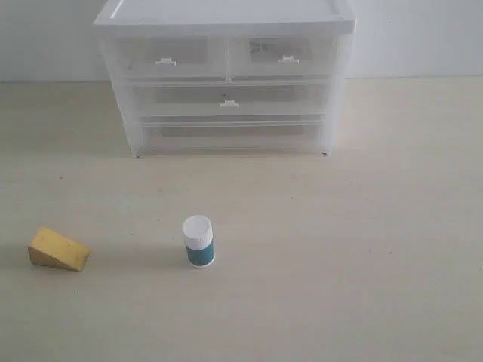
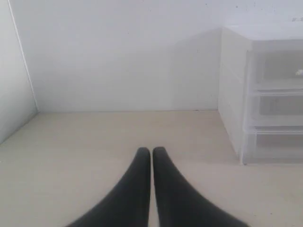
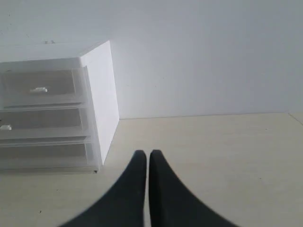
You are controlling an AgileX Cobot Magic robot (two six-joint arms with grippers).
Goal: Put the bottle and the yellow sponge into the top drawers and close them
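Note:
The bottle (image 1: 199, 241), white-capped with a teal label, stands upright on the table's near middle. The yellow sponge (image 1: 58, 250) lies at the near left. Both top drawers, left (image 1: 170, 59) and right (image 1: 283, 56), sit pushed in at the top of the white cabinet (image 1: 226, 15). Neither arm shows in the exterior view. My left gripper (image 2: 151, 150) is shut and empty, low over bare table, with the cabinet (image 2: 265, 94) off to one side. My right gripper (image 3: 147, 152) is also shut and empty, beside the cabinet (image 3: 99, 94); a top drawer (image 3: 40, 87) shows there.
Below the top drawers are two full-width drawers, the upper one (image 1: 230, 100) with a white tab handle. A white wall (image 1: 423, 38) runs behind the cabinet. The pale wooden table (image 1: 339, 249) spreads around the bottle and sponge.

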